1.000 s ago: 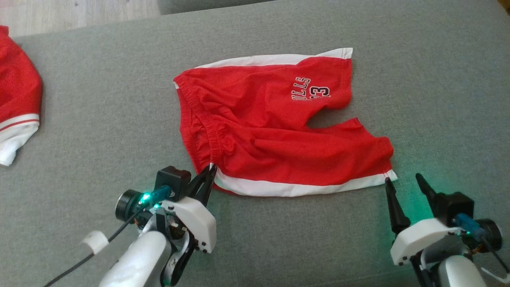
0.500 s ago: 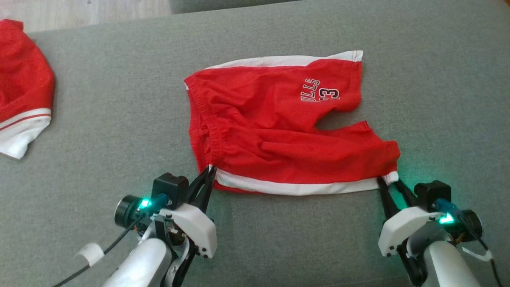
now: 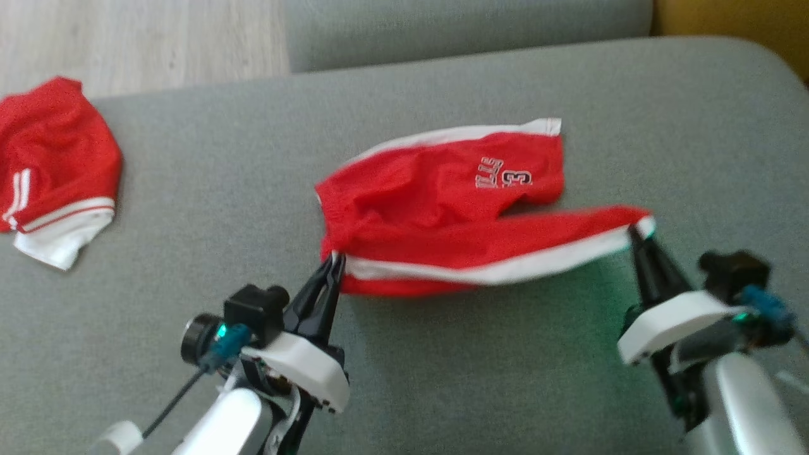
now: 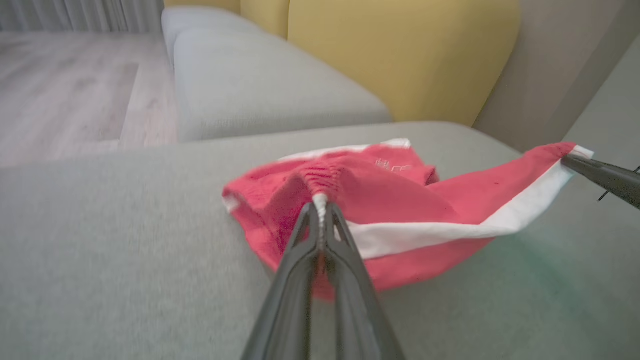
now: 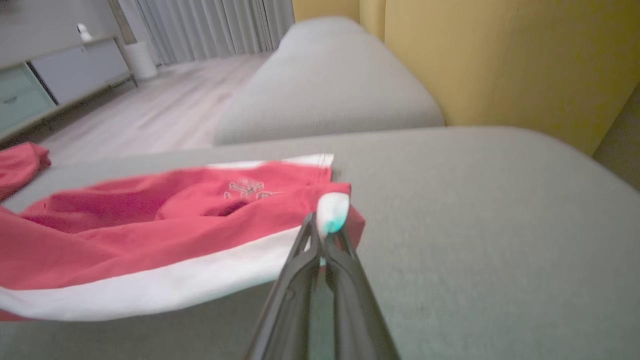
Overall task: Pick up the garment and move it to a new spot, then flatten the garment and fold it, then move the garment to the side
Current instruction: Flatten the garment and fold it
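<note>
The garment (image 3: 442,215) is a pair of red shorts with white side stripes and white lettering, lying across the grey cushion (image 3: 442,392). My left gripper (image 3: 335,258) is shut on its near waistband corner, which also shows pinched in the left wrist view (image 4: 320,202). My right gripper (image 3: 634,230) is shut on the white hem corner of the near leg, seen pinched in the right wrist view (image 5: 327,220). The near edge is lifted off the cushion and stretched between the two grippers. The far leg still rests on the cushion.
A second red and white garment (image 3: 57,170) lies at the cushion's far left. A further grey cushion (image 3: 468,25) and pale wood floor (image 3: 139,38) lie beyond. Yellow upholstery (image 4: 400,55) rises at the back right. Bare grey cushion spreads around the shorts.
My right gripper closed on the hem corner and rose with it, lifting the near leg. The left gripper stayed shut on the waistband and lifted slightly. The head camera tilted, shifting the picture.
</note>
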{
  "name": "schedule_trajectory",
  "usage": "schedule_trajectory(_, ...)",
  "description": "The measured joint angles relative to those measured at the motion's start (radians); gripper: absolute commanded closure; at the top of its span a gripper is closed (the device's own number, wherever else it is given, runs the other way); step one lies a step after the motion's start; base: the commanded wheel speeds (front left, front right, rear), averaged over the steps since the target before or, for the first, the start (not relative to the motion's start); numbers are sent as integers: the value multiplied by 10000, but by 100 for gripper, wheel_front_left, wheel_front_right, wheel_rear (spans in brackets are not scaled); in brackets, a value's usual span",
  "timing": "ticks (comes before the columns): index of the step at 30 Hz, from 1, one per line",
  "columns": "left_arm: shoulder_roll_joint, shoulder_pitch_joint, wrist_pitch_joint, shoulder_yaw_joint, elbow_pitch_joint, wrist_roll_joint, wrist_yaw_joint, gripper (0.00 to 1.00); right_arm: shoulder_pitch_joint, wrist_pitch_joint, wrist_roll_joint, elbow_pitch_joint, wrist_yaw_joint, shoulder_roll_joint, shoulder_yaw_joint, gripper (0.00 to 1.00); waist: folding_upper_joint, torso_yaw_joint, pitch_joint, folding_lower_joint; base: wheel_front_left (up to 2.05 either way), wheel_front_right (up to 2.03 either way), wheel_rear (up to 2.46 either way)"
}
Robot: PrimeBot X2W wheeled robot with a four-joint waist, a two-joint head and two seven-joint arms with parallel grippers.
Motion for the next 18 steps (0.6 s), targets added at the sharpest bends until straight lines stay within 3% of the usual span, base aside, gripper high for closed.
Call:
schedule_trajectory(9, 604, -298, 504, 585, -2493, 42, 263, 100, -14, 1200, 98, -3476, 0, -422, -698, 100, 0, 69, -1134, -1, 0, 0, 0)
schedule_trajectory(18, 1296, -3009, 2157, 1210, -4778, 121, 127, 100, -865, 2658, -270, -6656, 0, -441, -1124, 100, 0, 1, -1405, -1, 0, 0, 0)
